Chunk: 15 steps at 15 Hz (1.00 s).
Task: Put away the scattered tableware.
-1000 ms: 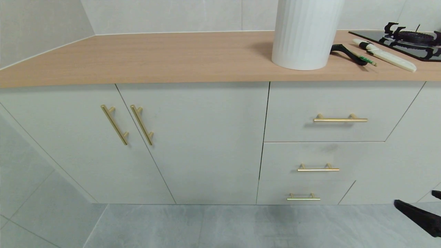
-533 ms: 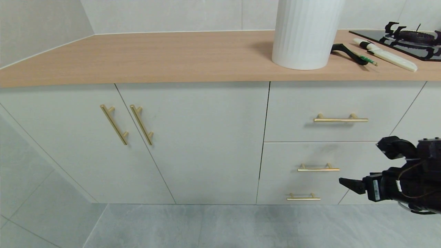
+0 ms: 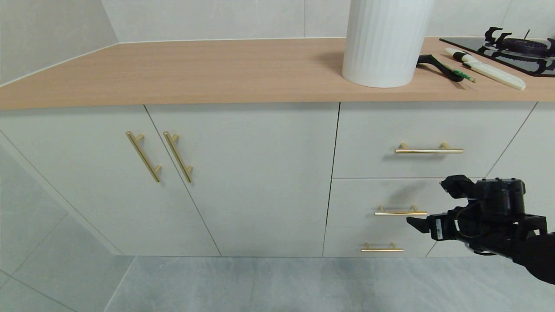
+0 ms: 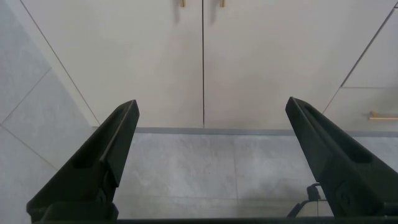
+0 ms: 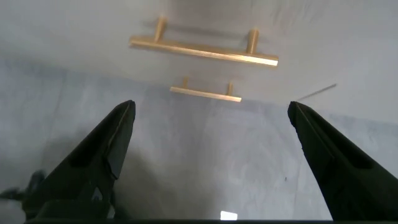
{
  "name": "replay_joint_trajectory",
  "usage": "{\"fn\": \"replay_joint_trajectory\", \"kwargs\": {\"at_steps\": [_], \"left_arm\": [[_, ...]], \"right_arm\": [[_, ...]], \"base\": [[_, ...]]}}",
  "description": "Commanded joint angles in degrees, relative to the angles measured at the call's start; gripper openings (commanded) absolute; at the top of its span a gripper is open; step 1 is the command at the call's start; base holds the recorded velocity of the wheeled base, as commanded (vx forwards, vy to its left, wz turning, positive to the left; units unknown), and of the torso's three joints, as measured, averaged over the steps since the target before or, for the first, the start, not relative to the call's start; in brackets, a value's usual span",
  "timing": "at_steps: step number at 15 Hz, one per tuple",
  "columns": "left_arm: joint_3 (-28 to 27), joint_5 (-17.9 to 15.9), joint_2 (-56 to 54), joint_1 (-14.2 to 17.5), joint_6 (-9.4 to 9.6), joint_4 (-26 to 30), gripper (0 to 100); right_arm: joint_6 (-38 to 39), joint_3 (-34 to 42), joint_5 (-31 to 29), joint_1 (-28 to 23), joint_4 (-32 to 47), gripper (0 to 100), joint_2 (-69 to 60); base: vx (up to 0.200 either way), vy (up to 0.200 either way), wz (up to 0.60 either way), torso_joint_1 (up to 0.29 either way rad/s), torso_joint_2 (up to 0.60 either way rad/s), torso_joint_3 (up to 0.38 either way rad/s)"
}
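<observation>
Head view, four o'clock: my right gripper (image 3: pixel 428 202) gapes near the middle drawer handle (image 3: pixel 400 212); left gripper (image 4: pixel 211 121) wide; white ribbed container (image 3: pixel 383 43) top cropped.

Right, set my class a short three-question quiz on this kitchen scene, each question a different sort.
1. True or false: the black right pincer is open.
2. What stands on the light wooden countertop? A) tall white ribbed container B) red kettle C) glass bowl
3. Fill in: the grey drawer stack carries ___ gold bar handles.
Key: 1 true; 2 A; 3 three.
</observation>
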Motion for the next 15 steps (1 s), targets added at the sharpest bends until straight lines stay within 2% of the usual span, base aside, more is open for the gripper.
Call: {"fn": "replay_joint_trajectory", "kwargs": {"at_steps": [1, 4, 9, 12, 15], "left_arm": [[0.01, 0.04, 0.07, 0.02, -0.01, -0.02, 100], [0.01, 0.04, 0.07, 0.02, -0.01, -0.02, 100], [0.01, 0.04, 0.07, 0.02, -0.01, -0.02, 100], [0.01, 0.04, 0.07, 0.02, -0.01, -0.02, 100], [0.01, 0.04, 0.07, 0.02, -0.01, -0.02, 100]], "right_arm": [[0.35, 0.43, -4.03, 0.67, -7.67, 100, 8.84], [1.41, 1.31, -7.02, 1.98, -17.16, 100, 12.97], [4.92, -0.89, -7.28, 2.86, -19.01, 100, 14.81], [7.47, -4.05, -11.06, 3.04, -19.45, 100, 17.36], [7.91, -4.49, -11.85, 3.04, -23.05, 100, 19.56]], "base": [[0.0, 0.0, 0.0, 0.0, 0.0, 0.0], [0.0, 0.0, 0.0, 0.0, 0.0, 0.0], [0.0, 0.0, 0.0, 0.0, 0.0, 0.0], [0.0, 0.0, 0.0, 0.0, 0.0, 0.0], [0.0, 0.0, 0.0, 0.0, 0.0, 0.0]]}}
